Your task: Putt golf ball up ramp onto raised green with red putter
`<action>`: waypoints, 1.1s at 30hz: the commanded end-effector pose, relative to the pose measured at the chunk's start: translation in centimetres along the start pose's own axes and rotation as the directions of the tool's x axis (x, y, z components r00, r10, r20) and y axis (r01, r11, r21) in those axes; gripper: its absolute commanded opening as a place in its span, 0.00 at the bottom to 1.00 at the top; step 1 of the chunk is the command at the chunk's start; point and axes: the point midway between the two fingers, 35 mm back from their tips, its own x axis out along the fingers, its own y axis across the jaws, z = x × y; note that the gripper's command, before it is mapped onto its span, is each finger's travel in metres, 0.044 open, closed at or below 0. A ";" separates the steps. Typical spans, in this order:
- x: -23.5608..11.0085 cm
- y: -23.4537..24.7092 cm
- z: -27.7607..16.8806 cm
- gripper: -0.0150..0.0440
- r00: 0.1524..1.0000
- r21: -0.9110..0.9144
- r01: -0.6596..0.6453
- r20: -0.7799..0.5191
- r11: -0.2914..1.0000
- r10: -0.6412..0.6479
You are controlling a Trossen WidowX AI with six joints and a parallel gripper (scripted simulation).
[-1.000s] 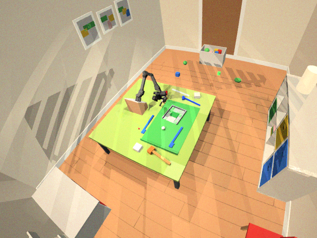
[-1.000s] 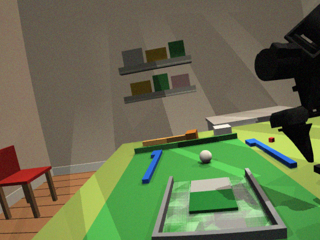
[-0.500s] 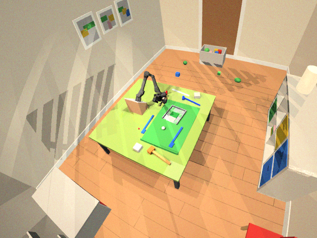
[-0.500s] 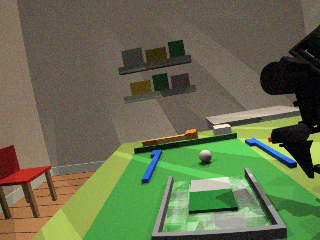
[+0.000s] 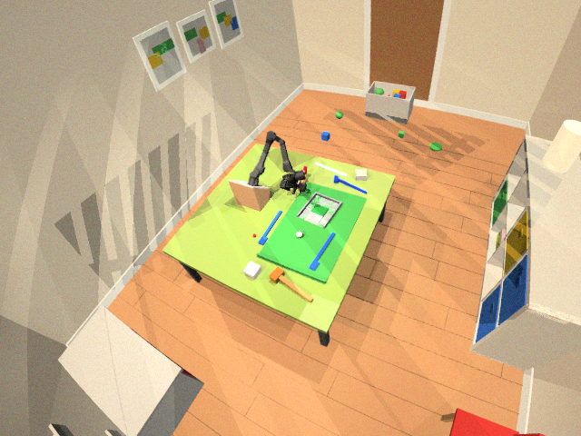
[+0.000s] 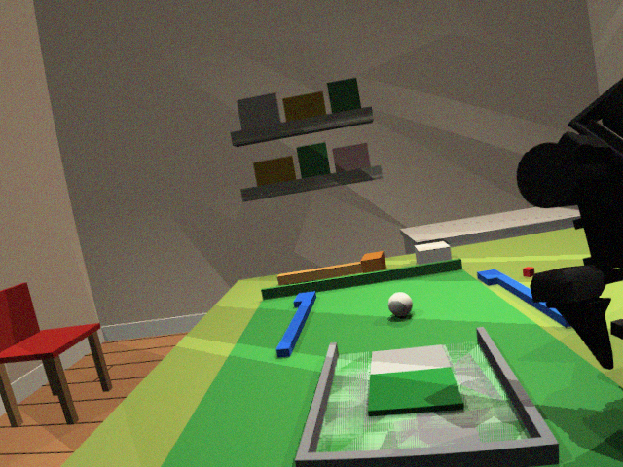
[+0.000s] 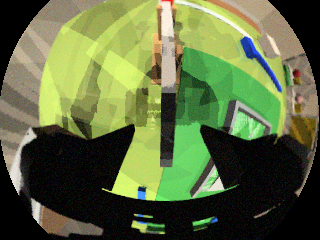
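My gripper (image 5: 294, 183) (image 6: 605, 326) (image 7: 168, 128) is open and low, one finger on each side of the grip, apart from it. The white golf ball (image 5: 299, 233) (image 6: 399, 304) rests on the dark green mat (image 5: 286, 255) (image 6: 351, 326). The raised green (image 5: 320, 211) (image 6: 413, 389) with its pale ramp sits inside a grey frame (image 5: 307, 202) (image 6: 321, 397), just right of my gripper.
Two blue rails (image 5: 270, 227) (image 5: 322, 251) flank the ball. A blue putter (image 5: 349, 184), a white stick (image 5: 330, 169), two white cubes (image 5: 251, 270) (image 5: 360, 174), an orange mallet (image 5: 288, 282), a tiny red cube (image 5: 254, 234) and a tan board (image 5: 248, 194) are on the table.
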 end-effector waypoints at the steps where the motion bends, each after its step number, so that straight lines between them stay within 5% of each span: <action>1: 0.7 0.2 -0.4 1.00 1.000 0.010 -0.005 -0.005 1.000 0.005; 10: 1.5 0.3 -0.6 1.00 1.000 0.010 -0.004 -0.004 1.000 0.005; 25: 1.3 0.1 -0.4 0.33 1.000 0.002 -0.003 0.001 1.000 0.003; 33: 1.3 0.1 -0.4 0.25 1.000 0.002 -0.003 0.000 1.000 0.003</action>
